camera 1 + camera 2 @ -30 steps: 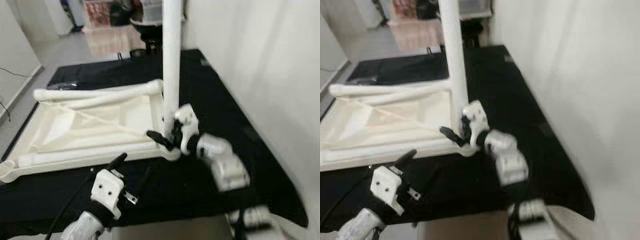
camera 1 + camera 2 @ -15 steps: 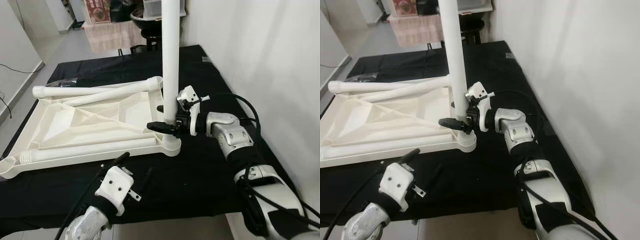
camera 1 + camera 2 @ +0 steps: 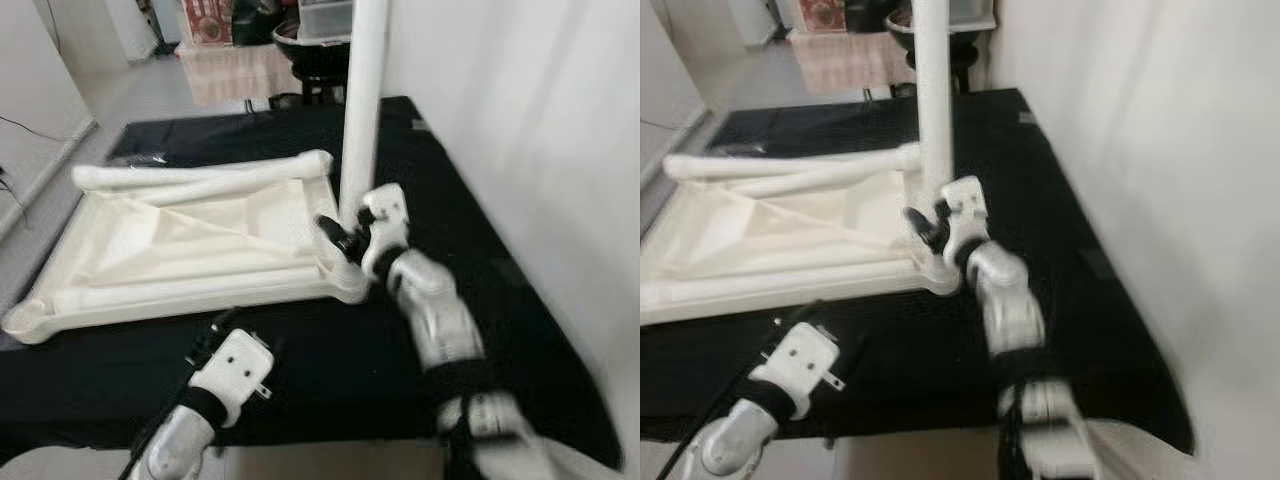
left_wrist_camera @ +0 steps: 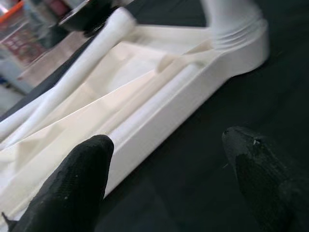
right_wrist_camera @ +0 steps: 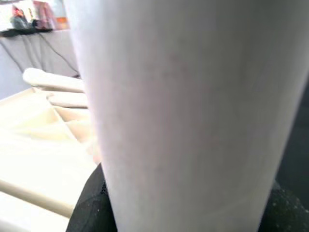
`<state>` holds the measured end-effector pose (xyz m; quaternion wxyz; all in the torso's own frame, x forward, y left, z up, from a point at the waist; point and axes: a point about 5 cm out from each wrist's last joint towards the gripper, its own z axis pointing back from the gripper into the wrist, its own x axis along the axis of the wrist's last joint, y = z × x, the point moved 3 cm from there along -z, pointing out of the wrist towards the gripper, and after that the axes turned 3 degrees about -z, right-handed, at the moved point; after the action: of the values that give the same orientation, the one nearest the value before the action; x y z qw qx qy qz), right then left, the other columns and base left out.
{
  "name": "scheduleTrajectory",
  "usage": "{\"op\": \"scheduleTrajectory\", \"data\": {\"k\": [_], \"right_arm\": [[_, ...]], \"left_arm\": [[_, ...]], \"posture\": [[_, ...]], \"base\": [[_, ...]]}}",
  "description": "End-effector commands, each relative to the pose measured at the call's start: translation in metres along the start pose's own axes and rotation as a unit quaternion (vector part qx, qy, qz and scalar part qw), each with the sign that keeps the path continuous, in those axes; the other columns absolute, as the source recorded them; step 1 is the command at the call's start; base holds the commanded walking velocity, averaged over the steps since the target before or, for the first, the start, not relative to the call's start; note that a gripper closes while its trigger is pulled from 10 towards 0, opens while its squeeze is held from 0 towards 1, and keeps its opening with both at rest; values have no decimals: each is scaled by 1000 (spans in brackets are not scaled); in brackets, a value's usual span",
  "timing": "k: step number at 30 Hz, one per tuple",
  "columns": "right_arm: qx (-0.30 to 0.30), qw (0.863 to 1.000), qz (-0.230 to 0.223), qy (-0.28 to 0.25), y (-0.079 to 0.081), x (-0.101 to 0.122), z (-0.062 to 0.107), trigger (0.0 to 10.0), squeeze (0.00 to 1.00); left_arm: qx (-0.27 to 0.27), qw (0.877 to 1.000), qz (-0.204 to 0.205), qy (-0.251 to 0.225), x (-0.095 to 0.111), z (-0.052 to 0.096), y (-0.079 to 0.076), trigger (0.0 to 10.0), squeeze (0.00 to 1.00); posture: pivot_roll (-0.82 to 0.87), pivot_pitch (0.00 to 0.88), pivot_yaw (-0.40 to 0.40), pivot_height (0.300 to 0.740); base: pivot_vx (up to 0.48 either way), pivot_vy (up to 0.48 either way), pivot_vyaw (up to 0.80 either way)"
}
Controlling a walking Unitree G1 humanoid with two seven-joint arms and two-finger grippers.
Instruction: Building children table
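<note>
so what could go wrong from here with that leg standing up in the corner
1. The upright leg is tall and held only low down by the right tool; if it isn't fully seated in the tabletop corner socket, it could lean or topple on release.
2. Twisting the leg may drag the tabletop across the black cloth, since the left tool hangs open beside its edge, not bracing it.

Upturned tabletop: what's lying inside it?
Inside the upturned tabletop: loose white legs, laid across it. One upright leg stands in the near corner socket, right gripper around it, hiding the joint.
</note>
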<state>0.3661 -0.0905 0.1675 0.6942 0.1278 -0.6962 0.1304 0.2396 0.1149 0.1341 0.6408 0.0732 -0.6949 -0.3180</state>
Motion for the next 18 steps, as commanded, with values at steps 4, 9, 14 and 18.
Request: {"op": "scheduleTrajectory", "data": {"k": [4, 9, 14, 18], "right_arm": [[6, 998, 20, 52, 6, -21, 2, 0, 0], [19, 998, 31, 58, 8, -22, 1, 10000, 0], [125, 992, -10, 12, 26, 2, 4, 10000, 1000], [241, 970, -13, -11, 29, 24, 6, 10000, 1000]], "left_arm": [[-40, 998, -39, -4, 6, -6, -11, 10000, 0], [-52, 997, -48, -8, 9, -7, -16, 10000, 0], [-65, 996, -57, -12, 8, -11, -18, 10000, 0], [-77, 995, -67, -15, 9, -13, -20, 10000, 0]], "posture": [[-59, 69, 58, 740], [-55, 61, 44, 740], [-71, 53, 52, 740], [-70, 50, 56, 740]], "base": [[0, 0, 0], [0, 0, 0], [0, 0, 0], [0, 0, 0]]}}
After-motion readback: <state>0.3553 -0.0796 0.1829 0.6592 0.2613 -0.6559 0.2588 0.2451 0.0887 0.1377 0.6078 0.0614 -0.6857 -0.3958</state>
